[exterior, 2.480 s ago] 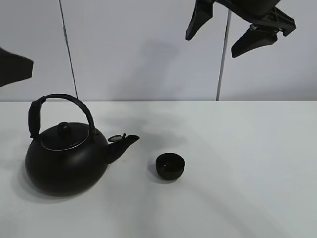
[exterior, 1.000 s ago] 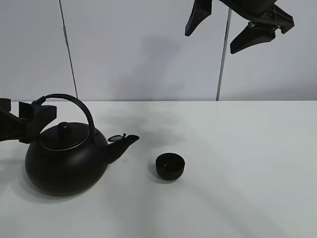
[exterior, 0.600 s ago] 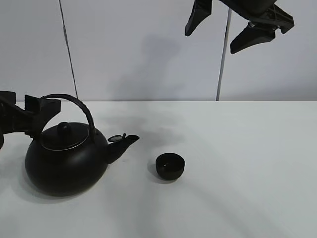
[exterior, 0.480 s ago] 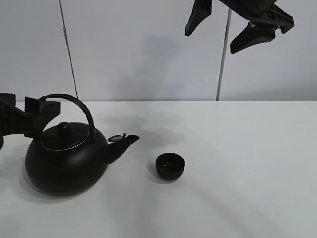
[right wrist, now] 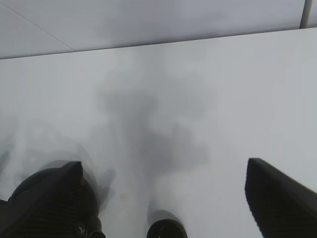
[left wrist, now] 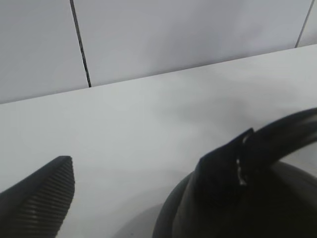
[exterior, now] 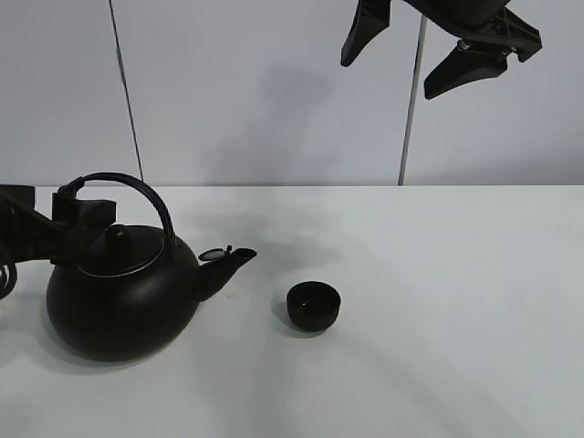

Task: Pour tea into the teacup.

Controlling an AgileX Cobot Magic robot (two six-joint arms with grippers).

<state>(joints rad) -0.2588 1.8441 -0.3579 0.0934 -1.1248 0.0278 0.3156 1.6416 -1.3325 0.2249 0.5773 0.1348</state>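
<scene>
The black kettle (exterior: pixel 123 301) with an arched handle (exterior: pixel 137 185) stands at the left of the white table, spout pointing right. The small black teacup (exterior: pixel 313 305) stands upright to the right of the spout, apart from it. My left gripper (exterior: pixel 55 219) is open at the handle's left end, level with the lid. In the left wrist view (left wrist: pixel 133 198) one finger lies against the handle (left wrist: pixel 287 131), whose left end is in the gap between the fingers. My right gripper (exterior: pixel 415 50) is open and empty, high above the table. The right wrist view shows the teacup (right wrist: pixel 166 229) far below.
The white table (exterior: pixel 456 301) meets a pale panelled wall (exterior: pixel 274 91) behind it. A thin vertical pole (exterior: pixel 409 119) stands at the back right. Nothing else lies on the table.
My left gripper has come in from the left edge and lowered to the left end of the kettle's handle. The kettle, teacup and right gripper have not moved.
</scene>
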